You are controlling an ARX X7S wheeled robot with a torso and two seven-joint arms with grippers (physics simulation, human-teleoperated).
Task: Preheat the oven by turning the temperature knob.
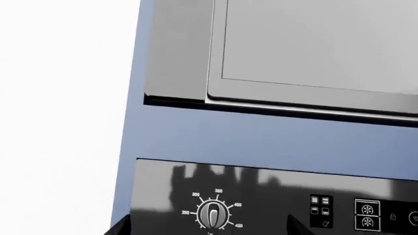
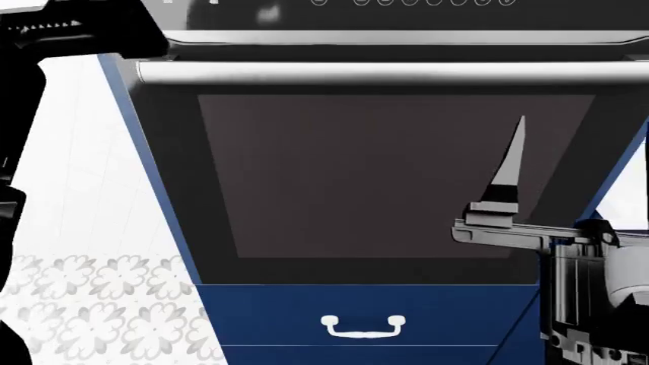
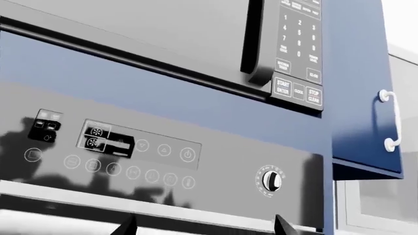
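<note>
The oven point(image 2: 396, 182) is black, with a dark glass door and a long silver bar handle point(image 2: 396, 72). Its black control panel point(image 1: 274, 186) carries the temperature knob point(image 1: 213, 214), silver-faced and ringed by numbers from 250 to 450. My left gripper point(image 1: 207, 230) is open. Its two dark fingertips stand either side of the knob, still well short of it and not touching. My right gripper point(image 3: 205, 230) is open and empty, with its tips in front of the bar handle below the panel's circle icons point(image 3: 134, 172). One right finger point(image 2: 510, 171) points up before the door.
A microwave point(image 1: 313, 49) with a keypad point(image 3: 297, 54) sits above the oven in blue cabinetry point(image 1: 261, 139). A second small knob point(image 3: 271, 181) is at the panel's right end. A blue drawer with a white handle point(image 2: 363, 327) lies below the door. My left arm point(image 2: 61, 30) is raised at the upper left.
</note>
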